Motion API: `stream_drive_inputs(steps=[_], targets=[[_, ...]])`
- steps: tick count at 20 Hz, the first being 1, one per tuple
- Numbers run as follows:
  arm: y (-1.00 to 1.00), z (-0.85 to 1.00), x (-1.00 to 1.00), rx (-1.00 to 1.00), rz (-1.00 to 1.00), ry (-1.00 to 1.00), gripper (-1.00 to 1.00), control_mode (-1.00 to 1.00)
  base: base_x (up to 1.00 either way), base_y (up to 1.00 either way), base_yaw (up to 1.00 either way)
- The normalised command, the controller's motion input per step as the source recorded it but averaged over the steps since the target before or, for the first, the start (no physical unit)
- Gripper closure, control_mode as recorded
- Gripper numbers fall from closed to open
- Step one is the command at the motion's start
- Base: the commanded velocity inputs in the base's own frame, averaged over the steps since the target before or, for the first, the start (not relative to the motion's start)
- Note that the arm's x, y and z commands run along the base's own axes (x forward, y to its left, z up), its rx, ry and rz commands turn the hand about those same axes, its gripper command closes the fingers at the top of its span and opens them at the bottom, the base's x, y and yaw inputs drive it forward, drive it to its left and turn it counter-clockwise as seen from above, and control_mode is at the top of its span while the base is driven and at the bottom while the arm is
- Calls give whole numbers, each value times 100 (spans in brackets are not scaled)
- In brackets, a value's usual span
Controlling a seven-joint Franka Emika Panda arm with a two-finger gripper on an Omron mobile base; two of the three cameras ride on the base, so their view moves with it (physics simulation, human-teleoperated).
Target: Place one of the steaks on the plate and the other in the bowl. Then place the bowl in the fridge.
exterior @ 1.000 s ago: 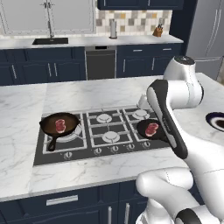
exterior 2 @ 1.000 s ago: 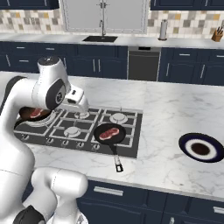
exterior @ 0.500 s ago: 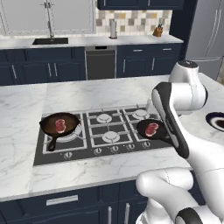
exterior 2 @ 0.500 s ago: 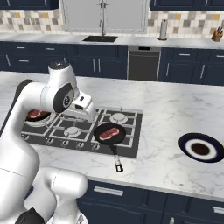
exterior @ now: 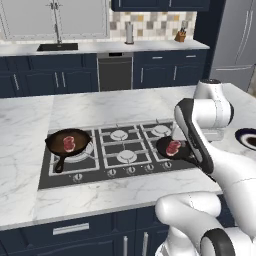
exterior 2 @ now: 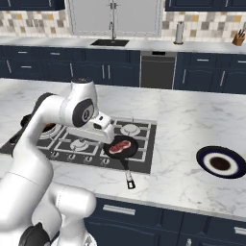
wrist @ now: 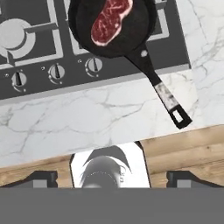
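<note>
Our gripper (wrist: 112, 176) hangs above the front edge of the marble counter (wrist: 100, 118), its two dark fingertips (wrist: 43, 178) spread wide at the bottom corners of the hand view with nothing between them. Ahead of it we see a black skillet (wrist: 131, 26) on the right side of the cooktop (wrist: 35, 65), a raw steak (wrist: 110, 21) lying in its pan and its long handle reaching out over the counter toward the edge. From the left base camera, a second steak (exterior: 68, 143) sits in another skillet (exterior: 64, 145) on the far left burner, well apart from the first steak (exterior: 173, 147), which shows just beside our white arm (exterior: 200, 135). From the right base camera, the near steak (exterior 2: 119, 146) and its skillet (exterior 2: 122, 150) lie just in front of the arm's wrist, while the navy-rimmed plate (exterior 2: 221, 162) rests alone on the counter well to the right of the cooktop. A sliver of that plate (exterior: 247, 138) also peeks out behind the arm in the left base view. Against the back wall, the grey fridge (exterior: 235, 40) stands closed at the right end of the navy cabinets (exterior: 165, 75), beyond the sink (exterior 2: 110, 42).
</note>
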Motion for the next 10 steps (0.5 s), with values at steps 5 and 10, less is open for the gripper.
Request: stream_drive_inputs(steps=[5,10], targets=[[-15,-33,31,0,0,14,-100,-100,0,0,0],[-11,-24,50,0,-1,9,-100,-100,0,0,0]])
